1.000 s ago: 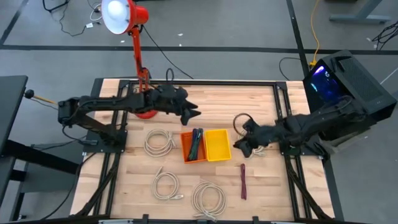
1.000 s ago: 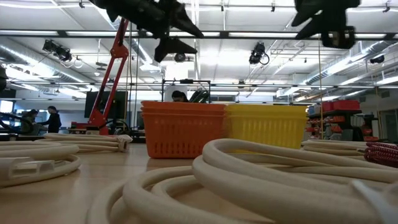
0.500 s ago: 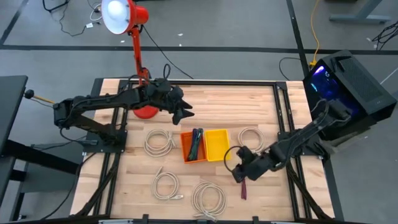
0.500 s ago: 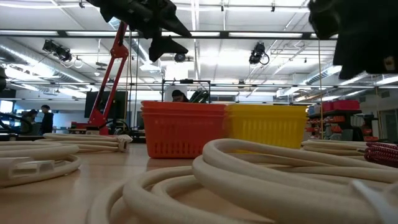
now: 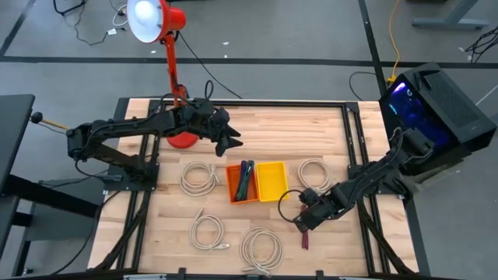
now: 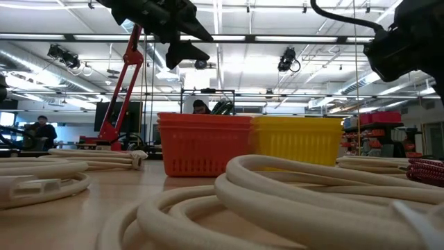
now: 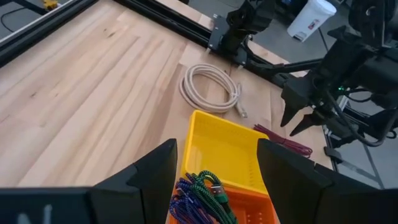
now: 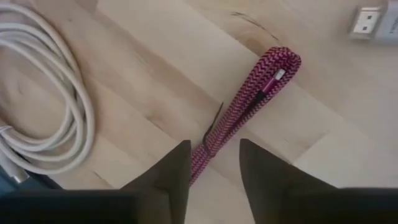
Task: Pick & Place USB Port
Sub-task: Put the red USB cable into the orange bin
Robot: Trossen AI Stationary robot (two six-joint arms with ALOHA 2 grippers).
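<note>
I am bringing the right tool (image 5: 302, 221) down from beside the yellow bin (image 5: 272, 180) to hover over the folded maroon cable (image 8: 244, 121) on the tabletop (image 5: 272, 124), fingers spread and empty, so a grasp looks imminent. The left tool (image 5: 233, 140) is waiting open above the orange bin (image 5: 233, 189).

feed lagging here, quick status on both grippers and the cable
Right gripper open, over the red braided cable, not gripping. Left gripper open, waiting above orange bin. Nothing blocking.
</note>
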